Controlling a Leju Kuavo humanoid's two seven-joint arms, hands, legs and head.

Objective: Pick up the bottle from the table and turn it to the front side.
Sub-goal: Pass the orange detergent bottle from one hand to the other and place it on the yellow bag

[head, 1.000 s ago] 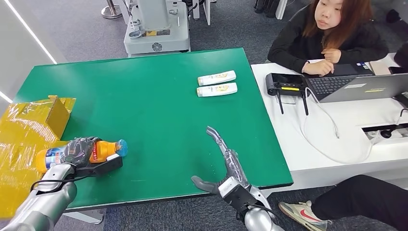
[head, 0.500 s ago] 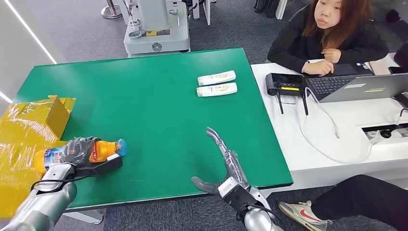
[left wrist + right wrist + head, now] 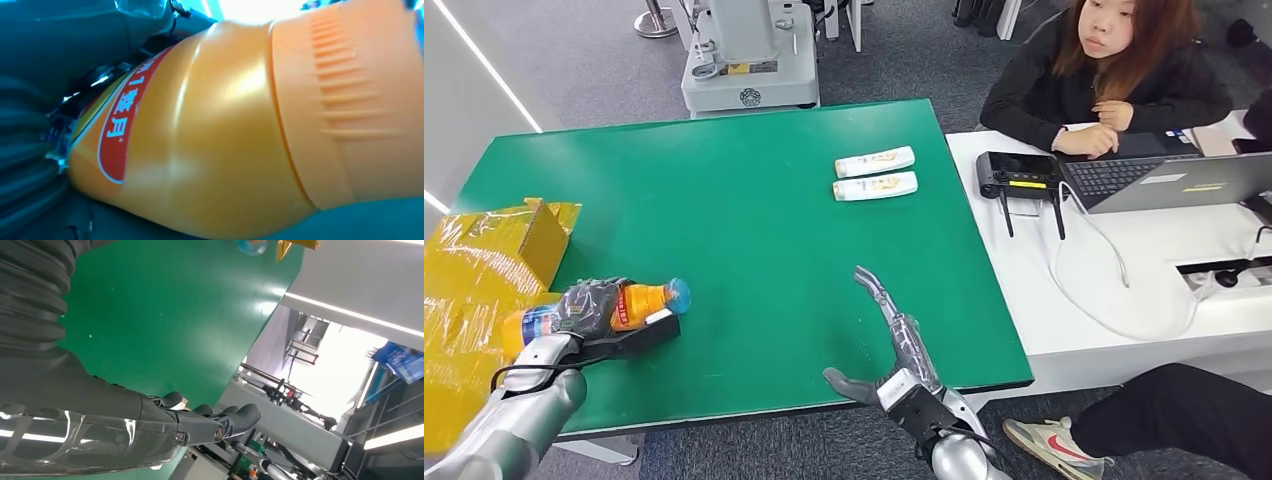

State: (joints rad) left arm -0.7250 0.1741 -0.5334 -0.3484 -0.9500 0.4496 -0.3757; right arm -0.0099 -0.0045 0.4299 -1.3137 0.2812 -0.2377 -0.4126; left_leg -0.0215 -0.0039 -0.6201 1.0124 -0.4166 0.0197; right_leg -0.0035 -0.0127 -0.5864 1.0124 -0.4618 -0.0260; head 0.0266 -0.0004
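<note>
Left hand [image 3: 589,308] grips the bottle [image 3: 634,305] — one orange bottle, blue cap [image 3: 678,295] pointing toward the middle of the green desk [image 3: 754,230], lying on its side at the desk's near-left corner. Fingers [image 3: 584,300] wrapped over its labelled middle. Left wrist view: orange body and red label patch [image 3: 120,125] close up against the hand. Contents not readable.

Yellow cardboard box [image 3: 494,260] at the left edge, flaps open, just beside the bottle's base; inside cannot be made out.

Right hand [image 3: 889,345] at the near edge, holding nothing — fingers [image 3: 876,290] straight and apart, thumb out to the side.

Two white tubes [image 3: 876,174] lie side by side at the far right of the desk. One person sits beyond, at a laptop [image 3: 1169,180].
</note>
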